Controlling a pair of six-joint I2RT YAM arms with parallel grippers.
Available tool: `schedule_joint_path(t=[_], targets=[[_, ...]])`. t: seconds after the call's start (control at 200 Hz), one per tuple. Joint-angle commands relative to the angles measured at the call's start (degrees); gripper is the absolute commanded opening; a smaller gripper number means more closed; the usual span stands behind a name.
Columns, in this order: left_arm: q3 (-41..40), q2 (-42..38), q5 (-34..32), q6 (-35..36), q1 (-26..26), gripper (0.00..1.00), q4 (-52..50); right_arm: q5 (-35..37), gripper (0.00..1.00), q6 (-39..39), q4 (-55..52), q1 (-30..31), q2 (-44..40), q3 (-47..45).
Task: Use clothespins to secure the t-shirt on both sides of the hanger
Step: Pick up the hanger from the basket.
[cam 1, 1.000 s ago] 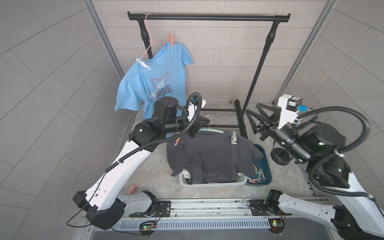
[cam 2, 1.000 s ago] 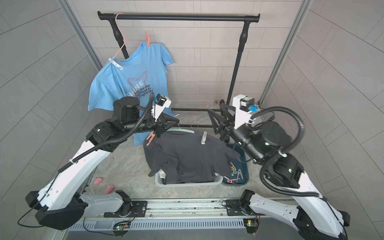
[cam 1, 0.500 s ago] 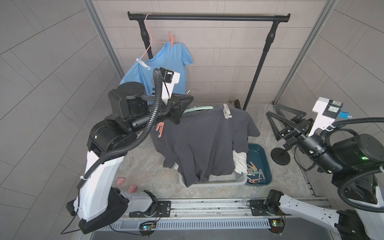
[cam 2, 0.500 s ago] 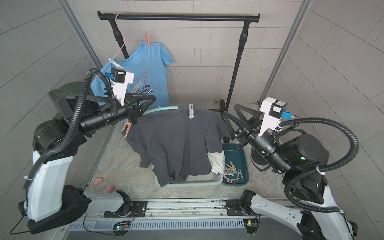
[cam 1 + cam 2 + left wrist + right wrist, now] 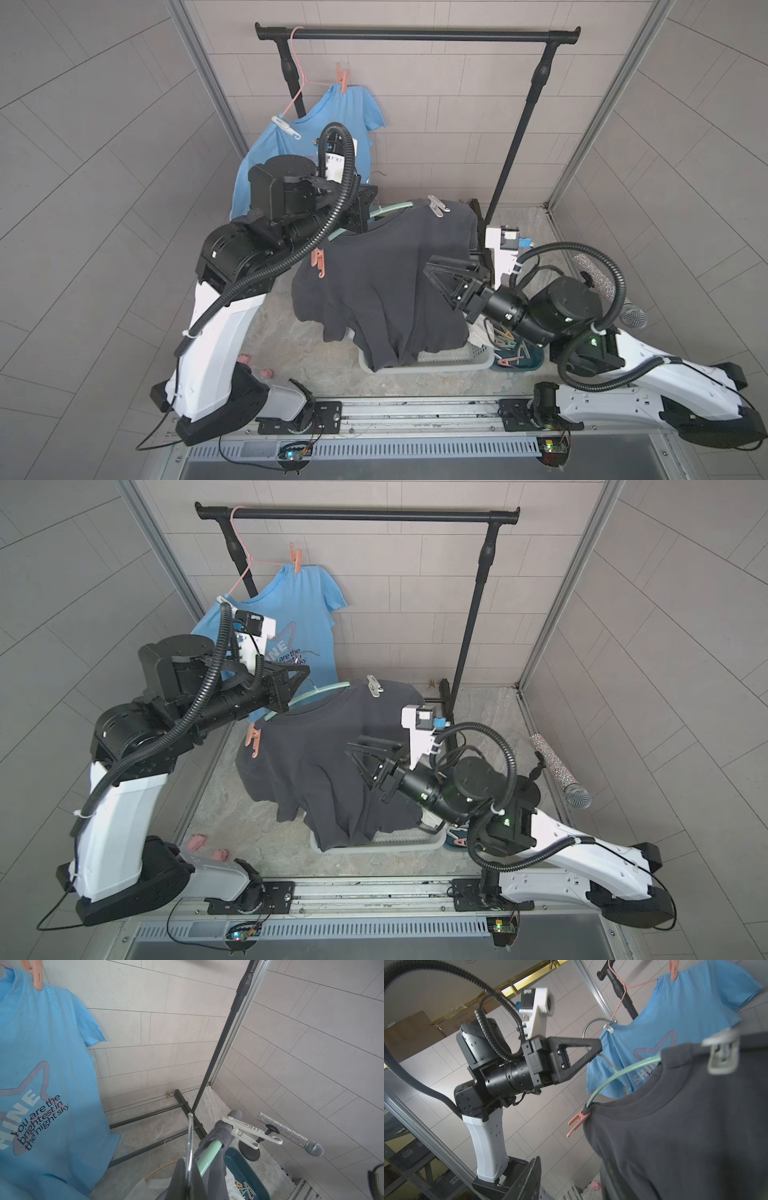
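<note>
Currently my left end effector (image 5: 599,1048) is clenched on the wire hook of the mint hanger (image 5: 623,1073) carrying the dark t-shirt (image 5: 685,1126). Just below it the coral clothespin (image 5: 578,1121) bites the nearer shoulder, long axis hanging, handles down. Beyond its tips the white clothespin (image 5: 249,1132) grips the farther shoulder, tilted, handles clear of the cloth. My right end effector (image 5: 351,750) sits at the shirt's front, apart from both pins; I cannot tell whether it is parted.

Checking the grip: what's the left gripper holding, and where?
The left gripper holds the mint-green plastic hanger with the dark grey t-shirt, by its metal wire hook.
</note>
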Motion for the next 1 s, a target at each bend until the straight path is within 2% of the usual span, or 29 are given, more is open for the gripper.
schedule_joint_path(t=[0.0, 0.185, 0.325, 0.47, 0.62, 0.996], targets=[[-1.42, -2.53, -1.89, -3.12, -0.01, 0.0, 7.73, 16.92, 0.5, 1.5, 9.17, 4.71, 3.17, -0.3], [-4.75, -4.02, -1.04, -4.42, -0.19, 0.0, 9.25, 23.54, 0.5, 6.85, 10.81, 5.01, 11.56, 4.15], [-6.26, -5.04, -0.42, -4.59, -0.22, 0.0, 9.28, 25.94, 0.52, 12.75, 9.18, 5.01, 17.36, 8.22], [-7.34, -5.9, 1.78, -5.14, -0.19, 0.0, 9.35, 27.23, 0.53, 15.1, 7.45, 4.04, 22.31, 12.38], [-8.29, -6.71, 2.91, -4.29, -0.25, 0.0, 9.31, 20.61, 0.54, 23.25, 10.65, -0.39, 25.38, 11.77], [-8.75, -7.61, 4.02, -3.67, -0.28, 0.0, 8.46, 17.26, 0.53, 23.03, 17.85, -3.78, 26.26, 10.85]])
